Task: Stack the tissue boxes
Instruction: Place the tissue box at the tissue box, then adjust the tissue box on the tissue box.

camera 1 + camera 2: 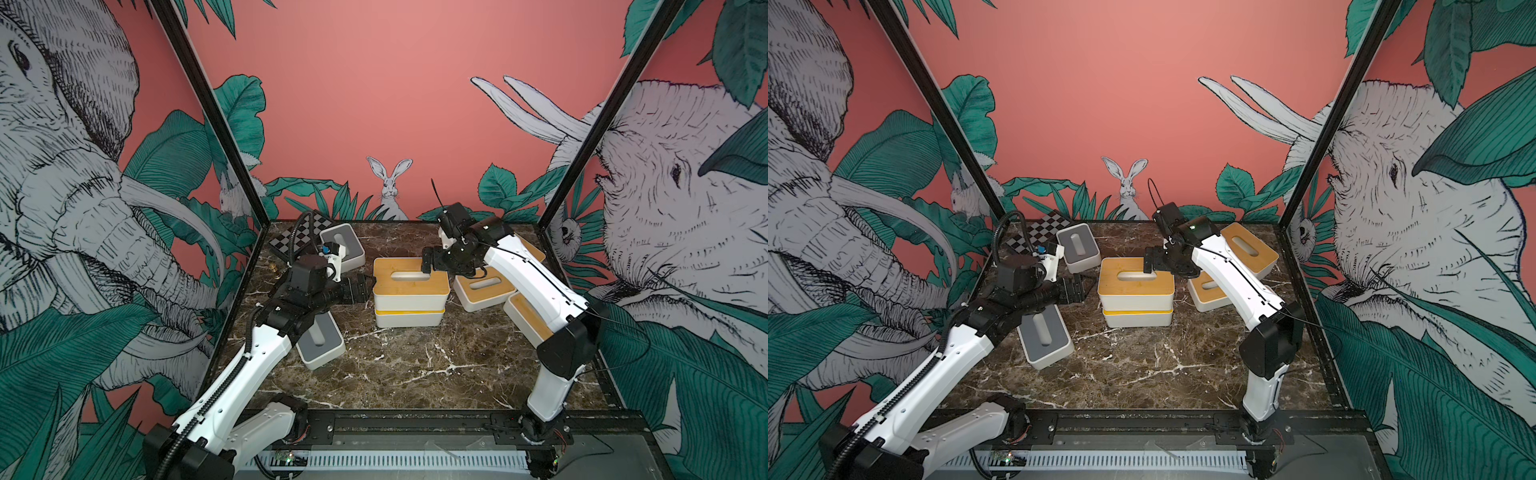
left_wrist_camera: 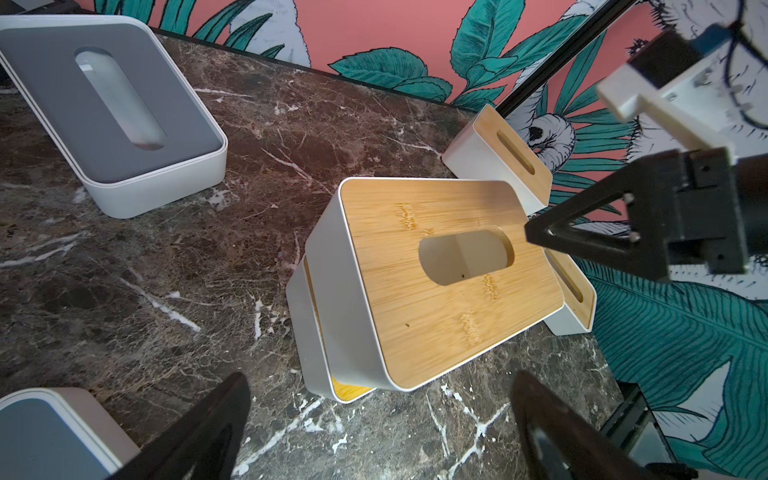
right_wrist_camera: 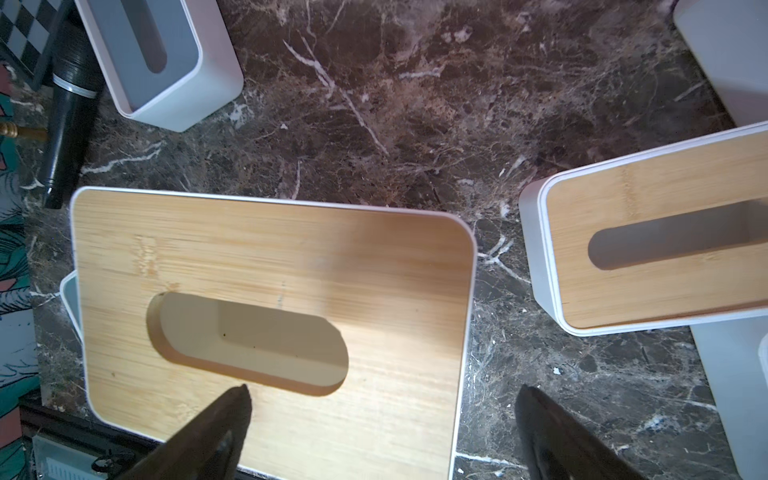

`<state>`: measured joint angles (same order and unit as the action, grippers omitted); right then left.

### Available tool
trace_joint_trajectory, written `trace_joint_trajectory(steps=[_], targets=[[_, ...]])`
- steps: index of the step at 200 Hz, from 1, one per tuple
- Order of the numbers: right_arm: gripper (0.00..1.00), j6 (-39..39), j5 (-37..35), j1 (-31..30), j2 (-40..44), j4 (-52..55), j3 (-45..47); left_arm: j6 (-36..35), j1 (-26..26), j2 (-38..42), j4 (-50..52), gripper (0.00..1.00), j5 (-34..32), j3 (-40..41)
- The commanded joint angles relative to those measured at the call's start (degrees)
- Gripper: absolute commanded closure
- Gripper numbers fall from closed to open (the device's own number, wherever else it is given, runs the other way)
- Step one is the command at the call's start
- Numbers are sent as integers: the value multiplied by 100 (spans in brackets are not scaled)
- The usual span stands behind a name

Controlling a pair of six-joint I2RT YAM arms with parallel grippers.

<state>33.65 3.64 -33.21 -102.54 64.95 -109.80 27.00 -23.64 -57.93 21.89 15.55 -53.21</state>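
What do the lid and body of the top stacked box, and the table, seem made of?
Lid: likely bamboo, matte; straight grain with node marks.
Body: smooth matte white, plastic or coated metal, unclear.
Table: brown marble look with white veins, possibly printed.

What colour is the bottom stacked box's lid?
Bright yellow lid, clearest in a top view.

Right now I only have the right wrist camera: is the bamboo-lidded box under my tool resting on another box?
Observer: Yes, the bamboo-lidded box sits on a yellow-lidded box, slightly askew.
Operator: Where's the left tool?
Observer: The left tool is open and empty, facing that stack from the side.
Operator: Any box hidden from me?
Observer: A grey-lidded box lies under the left arm, nearer the front.
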Motion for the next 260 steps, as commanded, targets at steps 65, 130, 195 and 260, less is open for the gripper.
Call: trace_joint_trajectory(steps=[65,130,195,260], targets=[[1,250,1477,805,1447,-2315,1915,970,505,-844,-418,1,1328,-344],[1,582,1729,820,1405,-3109,2610,969,382,-1794,-244,1,1665,-1000],[1,675,2047,799,1356,-3428,2986,900,173,-2317,-159,1,1801,-1457],[1,897,2259,699,1454,-3594,3252,1072,-65,-2463,-255,1,2030,-1576]])
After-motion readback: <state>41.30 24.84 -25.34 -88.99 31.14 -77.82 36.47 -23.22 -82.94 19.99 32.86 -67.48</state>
